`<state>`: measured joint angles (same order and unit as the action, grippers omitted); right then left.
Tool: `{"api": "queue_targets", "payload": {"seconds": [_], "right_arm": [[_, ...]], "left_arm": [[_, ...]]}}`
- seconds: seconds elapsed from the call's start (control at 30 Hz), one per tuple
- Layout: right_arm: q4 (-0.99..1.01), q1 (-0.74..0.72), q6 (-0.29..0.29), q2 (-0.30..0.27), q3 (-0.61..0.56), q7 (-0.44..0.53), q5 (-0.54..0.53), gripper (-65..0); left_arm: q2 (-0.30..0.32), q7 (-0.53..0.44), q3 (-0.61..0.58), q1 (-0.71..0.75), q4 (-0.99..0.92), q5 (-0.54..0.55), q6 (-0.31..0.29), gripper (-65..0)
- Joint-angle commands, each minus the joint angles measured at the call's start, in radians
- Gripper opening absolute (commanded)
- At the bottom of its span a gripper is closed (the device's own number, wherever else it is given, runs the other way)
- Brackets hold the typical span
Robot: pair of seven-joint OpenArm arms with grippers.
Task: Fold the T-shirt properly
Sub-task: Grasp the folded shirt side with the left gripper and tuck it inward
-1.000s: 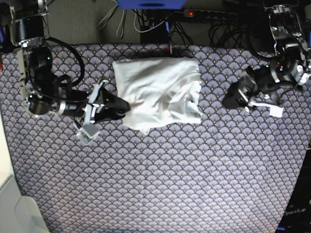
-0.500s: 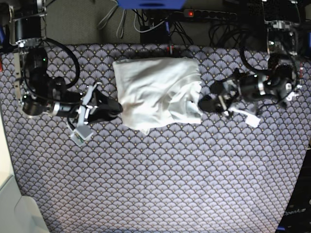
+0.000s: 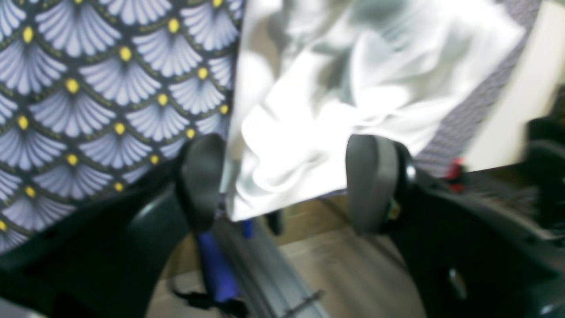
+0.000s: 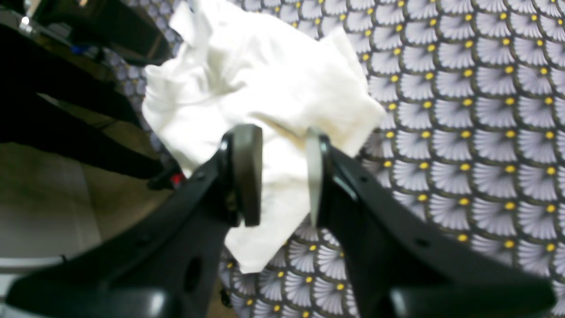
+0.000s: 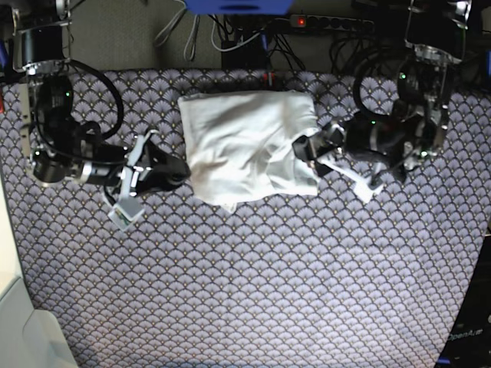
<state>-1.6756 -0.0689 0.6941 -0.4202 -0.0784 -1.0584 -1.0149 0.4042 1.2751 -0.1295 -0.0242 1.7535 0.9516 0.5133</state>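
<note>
Left pincer: the left gripper (image 5: 307,150) stands with its jaws apart at the right edge of the T-shirt (image 5: 249,146). In the left wrist view its pads (image 3: 371,181) are on both sides of a cloth corner, but they are not closed on it.
Right pincer: the right gripper (image 5: 182,168) hovers by the left edge of the shirt, clear of the cloth. Its fingers (image 4: 247,172) are partly apart with nothing between them; the white cloth lies beyond them.
T-shirt place: it lies in the upper middle of the patterned table cover (image 5: 253,291), already a compact, wrinkled rectangle, with one loose flap (image 5: 228,204) hanging out at the lower left.
Step in hand: I judge this as taking the right edge with the left gripper for another fold or for tidying, while the right gripper waits.
How to do well: the left gripper should take the whole stack of layers, not only the top one, and both sides should rise together so the bundle does not open.
Around: a power strip (image 5: 330,23) and cables (image 5: 238,42) lie behind the table edge.
In the way: nothing lies on the shirt; only the wrinkles and the loose flap can spoil a clean fold.
</note>
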Motion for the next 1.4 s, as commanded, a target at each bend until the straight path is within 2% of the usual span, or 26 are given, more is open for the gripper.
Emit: {"api": "queue_targets", "payload": {"seconds": [0.0, 0.17, 0.33, 0.47, 0.73, 0.83, 1.03, 1.27, 1.3, 1.37], "right_arm": [[-0.018, -0.019, 0.004, -0.013, 0.007, 0.027, -0.026, -46.9], [-0.018, -0.019, 0.004, -0.015, 0.007, 0.028, -0.025, -46.9], [-0.018, -0.021, 0.004, -0.016, 0.007, 0.028, -0.025, -46.9], [-0.016, -0.022, 0.004, -0.029, 0.007, 0.03, -0.025, -46.9], [-0.011, -0.021, 0.004, -0.042, 0.007, 0.03, -0.025, -46.9], [-0.011, -0.021, 0.004, -0.044, 0.007, 0.03, -0.025, -46.9], [-0.011, -0.024, 0.004, -0.044, 0.007, 0.03, -0.025, -46.9], [-0.01, -0.026, 0.004, -0.044, 0.007, 0.03, -0.025, -46.9], [-0.01, -0.027, 0.004, -0.044, 0.007, 0.03, -0.025, -46.9], [-0.01, -0.027, 0.004, -0.042, 0.007, 0.031, -0.025, -46.9]], "left_arm": [[0.006, -0.001, -0.022, -0.026, 0.015, -0.001, 0.0, -22.1], [0.005, -0.068, -0.127, -0.043, 0.003, -0.093, 0.0, -22.1], [0.005, -0.088, -0.204, -0.061, -0.102, -0.11, 0.0, -22.1], [0.009, -0.163, -0.236, -0.069, -0.137, -0.11, 0.0, -22.1], [0.009, -0.254, -0.356, -0.108, -0.203, -0.11, 0.0, -22.1], [0.005, -0.294, -0.393, -0.13, -0.27, -0.139, 0.006, -22.2], [-0.041, -0.291, -0.408, -0.122, -0.384, -0.222, 0.005, -22.1], [-0.034, -0.289, -0.41, -0.127, -0.415, -0.217, -0.002, -22.1], [-0.034, -0.289, -0.41, -0.128, -0.415, -0.217, -0.011, -22.1], [-0.034, -0.289, -0.404, -0.128, -0.415, -0.217, -0.095, -22.4]]}}
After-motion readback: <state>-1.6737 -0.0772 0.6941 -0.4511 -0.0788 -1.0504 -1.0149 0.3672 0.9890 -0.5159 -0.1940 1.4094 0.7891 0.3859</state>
